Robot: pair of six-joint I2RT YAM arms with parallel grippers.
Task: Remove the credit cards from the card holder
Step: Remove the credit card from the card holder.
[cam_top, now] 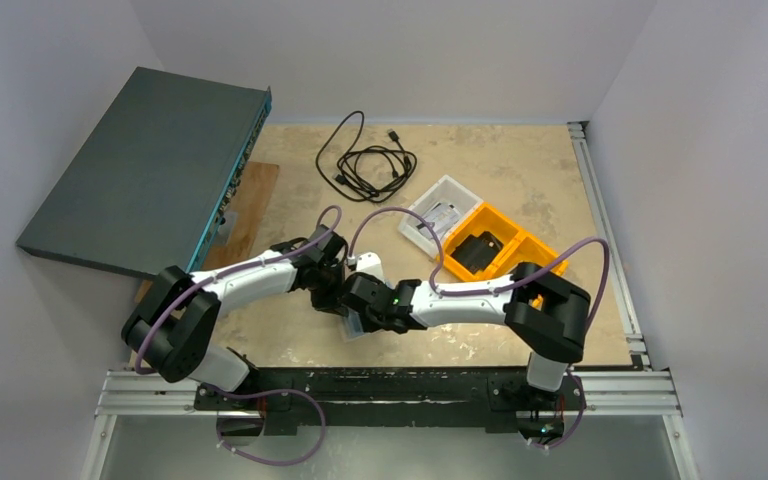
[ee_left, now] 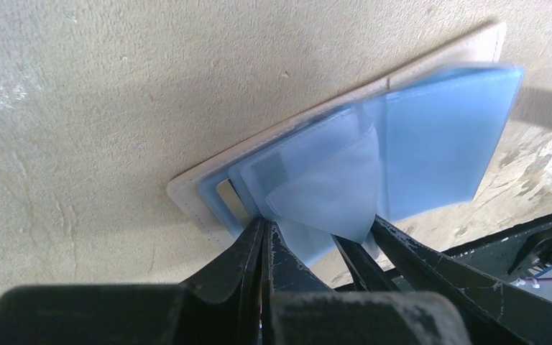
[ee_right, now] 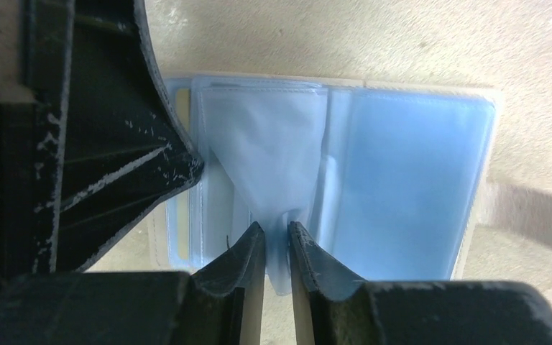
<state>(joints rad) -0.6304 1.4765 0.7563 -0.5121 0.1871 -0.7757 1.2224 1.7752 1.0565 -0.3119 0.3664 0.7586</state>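
Note:
The card holder (ee_left: 467, 54) lies open on the table, cream outside with blue see-through sleeves (ee_left: 438, 136); in the top view only a pale corner of the card holder (cam_top: 353, 326) shows under both wrists. My right gripper (ee_right: 277, 230) is shut on the lower edge of one loose sleeve (ee_right: 266, 144), which bunches between its fingers. My left gripper (ee_left: 266, 226) is shut, with its tips against the holder's left side. A yellowish card edge (ee_left: 230, 201) shows in a pocket beside those tips, and the card edge (ee_right: 182, 215) shows in the right wrist view too. The closure tab (ee_left: 546, 108) sticks out at the right.
An orange bin (cam_top: 505, 250) and a white tray (cam_top: 438, 215) stand behind the right arm. A coiled black cable (cam_top: 365, 160) lies at the back. A large grey box (cam_top: 140, 180) leans over a wooden board (cam_top: 250, 200) on the left.

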